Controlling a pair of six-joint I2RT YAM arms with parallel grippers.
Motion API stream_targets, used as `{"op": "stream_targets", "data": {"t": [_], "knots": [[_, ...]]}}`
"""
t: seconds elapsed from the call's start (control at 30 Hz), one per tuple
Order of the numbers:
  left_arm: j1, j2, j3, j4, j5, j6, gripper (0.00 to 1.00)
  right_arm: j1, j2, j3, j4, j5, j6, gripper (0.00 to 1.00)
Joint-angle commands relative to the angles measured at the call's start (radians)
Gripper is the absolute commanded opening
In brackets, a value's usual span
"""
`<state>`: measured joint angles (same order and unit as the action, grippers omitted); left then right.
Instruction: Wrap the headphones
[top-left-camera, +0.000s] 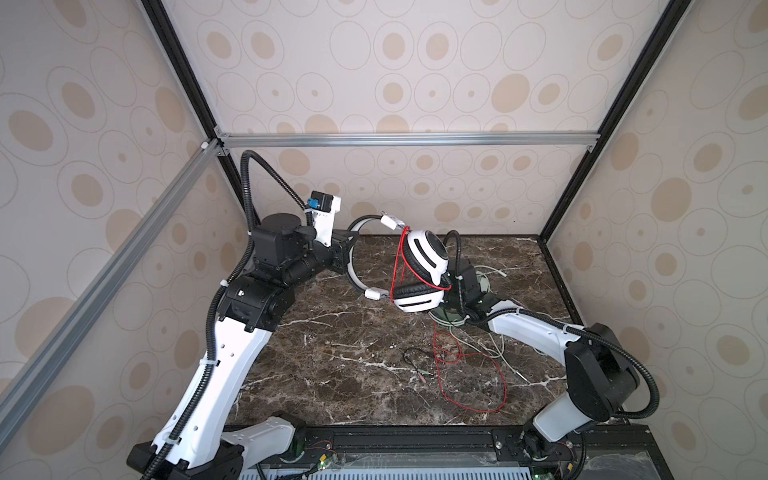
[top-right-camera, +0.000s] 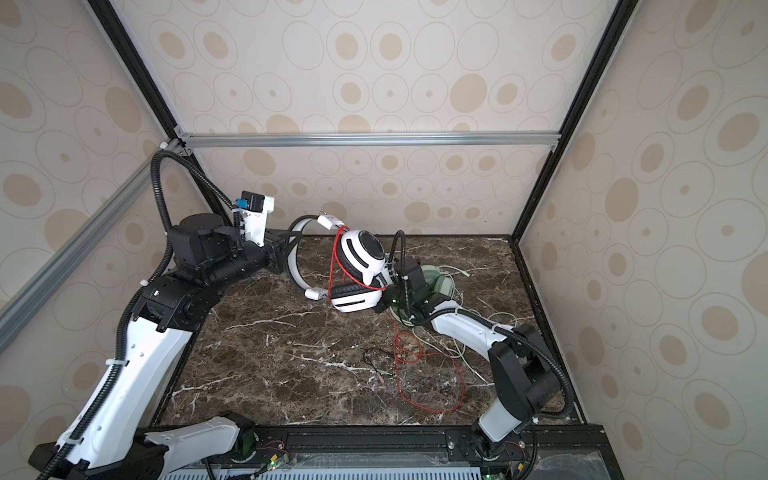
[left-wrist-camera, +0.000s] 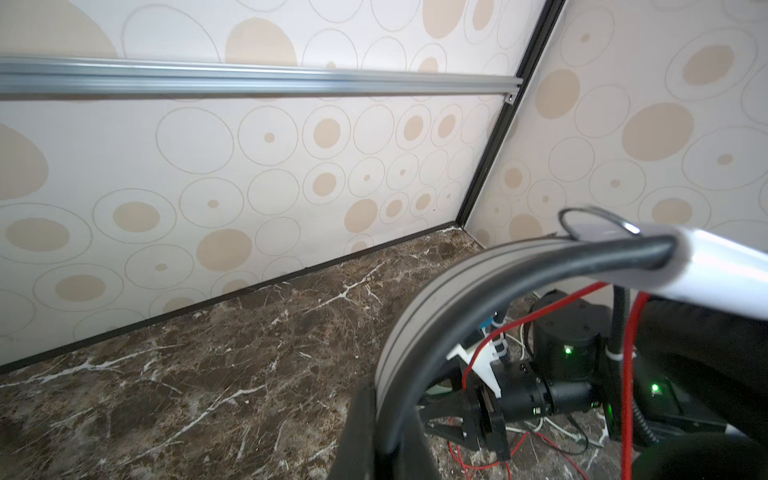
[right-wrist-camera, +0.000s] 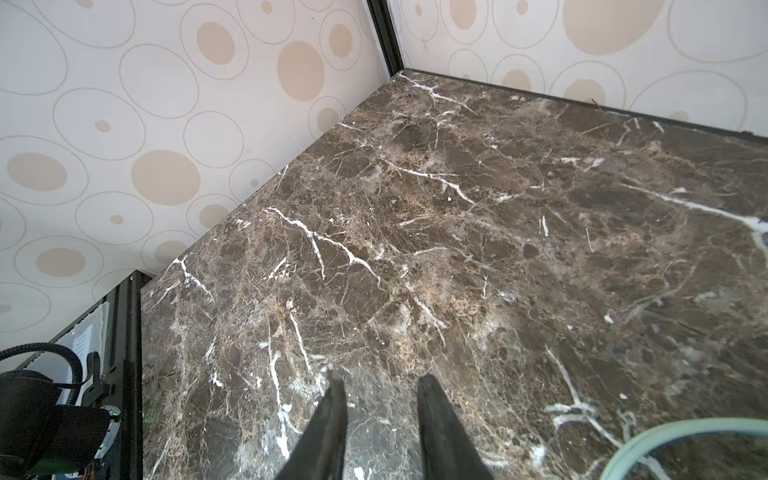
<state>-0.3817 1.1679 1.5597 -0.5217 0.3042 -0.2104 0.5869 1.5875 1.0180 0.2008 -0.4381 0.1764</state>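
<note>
The white headphones (top-left-camera: 428, 253) hang in the air over the back of the marble table (top-left-camera: 332, 353), cups with black pads folded together. My left gripper (left-wrist-camera: 388, 449) is shut on their headband (top-left-camera: 352, 266). The thin red cable (top-left-camera: 399, 266) loops around the cups and trails down to the table (top-left-camera: 494, 374). The mint-green headphones (top-left-camera: 484, 284) lie flat, partly under my right arm; part of their band (right-wrist-camera: 665, 440) shows in the right wrist view. My right gripper (right-wrist-camera: 381, 378) is open, nothing between its fingers, just right of the lower cup (top-left-camera: 415, 301). In both top views that cup hides its fingers.
A pale green cable (top-left-camera: 505, 353) sprawls on the table front right of the mint headset. A thin black lead with small plugs (top-left-camera: 415, 361) lies near the table's middle. Patterned walls close in the back and both sides.
</note>
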Motion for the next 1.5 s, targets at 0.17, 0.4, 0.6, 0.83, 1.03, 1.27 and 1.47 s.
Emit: {"op": "stream_targets", "data": {"t": [0.17, 0.4, 0.6, 0.83, 1.03, 1.27, 1.47], "knots": [[0.010, 0.011, 0.087, 0.178, -0.035, -0.137, 0.00, -0.008, -0.008, -0.076, 0.101, -0.004, 0.077, 0.25], [0.013, 0.063, 0.116, 0.240, -0.048, -0.193, 0.00, -0.008, 0.032, -0.120, 0.176, -0.022, 0.134, 0.21], [0.019, 0.089, 0.145, 0.236, -0.084, -0.216, 0.00, -0.005, 0.071, -0.163, 0.244, -0.015, 0.187, 0.21], [0.049, 0.088, 0.146, 0.243, -0.177, -0.261, 0.00, -0.002, 0.069, -0.194, 0.244, 0.011, 0.193, 0.09], [0.095, 0.083, 0.132, 0.225, -0.253, -0.304, 0.00, 0.005, 0.015, -0.214, 0.191, 0.056, 0.175, 0.00], [0.131, 0.082, 0.111, 0.163, -0.390, -0.379, 0.00, 0.100, -0.099, -0.174, -0.115, 0.245, 0.010, 0.00], [0.184, 0.109, 0.112, 0.136, -0.440, -0.409, 0.00, 0.220, -0.179, -0.118, -0.344, 0.386, -0.138, 0.00]]}}
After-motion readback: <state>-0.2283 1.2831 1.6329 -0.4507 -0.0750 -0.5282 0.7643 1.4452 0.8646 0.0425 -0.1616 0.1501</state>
